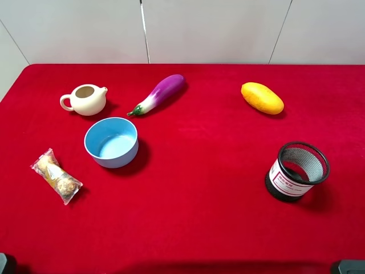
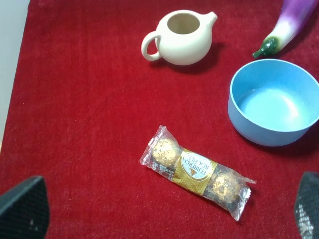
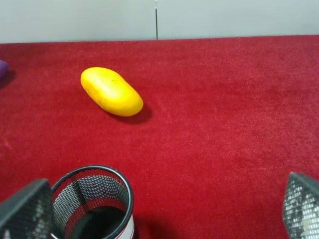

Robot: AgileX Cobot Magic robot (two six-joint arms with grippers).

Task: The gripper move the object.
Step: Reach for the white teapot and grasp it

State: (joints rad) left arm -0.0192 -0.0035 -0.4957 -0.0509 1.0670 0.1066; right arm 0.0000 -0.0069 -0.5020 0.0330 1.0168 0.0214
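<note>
The teapot (image 1: 85,100) stands upright on the red desk (image 1: 217,200), just behind the blue bowl (image 1: 112,142). The left end effector (image 2: 164,211) and right end effector (image 3: 163,209) gape wide, holding nothing.

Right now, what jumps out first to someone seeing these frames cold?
The vivid red tablecloth fills every view. Against it the yellow fruit at far right and the purple eggplant at far centre pop most. On the left, the light blue bowl sits just in front of the cream teapot, not touching it.
</note>
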